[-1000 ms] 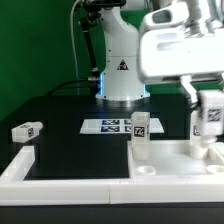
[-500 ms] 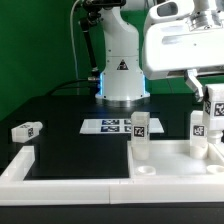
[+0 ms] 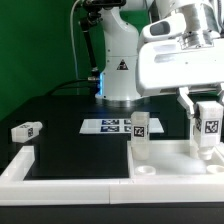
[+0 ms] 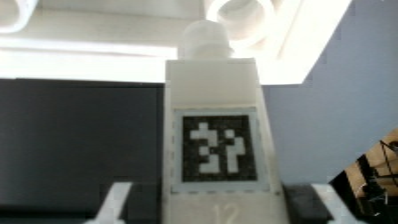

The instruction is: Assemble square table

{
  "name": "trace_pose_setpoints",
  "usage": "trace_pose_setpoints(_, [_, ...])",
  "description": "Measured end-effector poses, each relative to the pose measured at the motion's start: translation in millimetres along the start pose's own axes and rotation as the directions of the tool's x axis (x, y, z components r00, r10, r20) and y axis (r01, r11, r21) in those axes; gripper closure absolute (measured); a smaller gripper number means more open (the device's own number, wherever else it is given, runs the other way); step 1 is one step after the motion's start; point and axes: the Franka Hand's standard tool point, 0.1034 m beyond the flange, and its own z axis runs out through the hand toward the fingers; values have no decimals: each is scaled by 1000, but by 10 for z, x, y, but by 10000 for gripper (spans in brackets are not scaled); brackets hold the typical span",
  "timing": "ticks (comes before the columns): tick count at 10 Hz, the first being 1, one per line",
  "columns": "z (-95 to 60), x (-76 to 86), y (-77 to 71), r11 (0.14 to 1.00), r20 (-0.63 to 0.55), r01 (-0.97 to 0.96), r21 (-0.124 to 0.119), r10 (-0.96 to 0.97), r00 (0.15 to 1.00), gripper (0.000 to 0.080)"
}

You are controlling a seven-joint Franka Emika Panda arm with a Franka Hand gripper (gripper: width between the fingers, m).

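Note:
My gripper (image 3: 205,110) is shut on a white leg (image 3: 208,126) with a black-and-white tag and holds it upright over the near right corner of the white tabletop (image 3: 172,166). In the wrist view the leg (image 4: 217,120) stands between my fingers (image 4: 119,203), and its peg tip points toward a round socket (image 4: 240,10). The tip looks just short of the socket. A second leg (image 3: 139,135) stands upright on the tabletop's far left corner. A third leg (image 3: 26,130) lies on the black table at the exterior view's left.
The marker board (image 3: 108,125) lies flat in front of the robot base (image 3: 122,75). Long white border rails (image 3: 65,182) run along the front and the left of the work area. A green wall stands behind.
The gripper has come down while turning at the wrist, with the tagged leg still in it. The other legs have not moved.

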Motion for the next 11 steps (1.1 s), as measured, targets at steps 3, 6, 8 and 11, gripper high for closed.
trace_pose_setpoints(3, [119, -60, -131, 1000, 0, 11, 9, -11, 1000, 508])
trace_pose_setpoints(6, [214, -69, -239, 1000, 8, 13, 21, -13, 1000, 508])
trace_pose_setpoints(8, [233, -97, -219, 1000, 11, 14, 18, -14, 1000, 508])
trace_pose_setpoints(11, [242, -117, -215, 1000, 16, 14, 18, -15, 1000, 431])
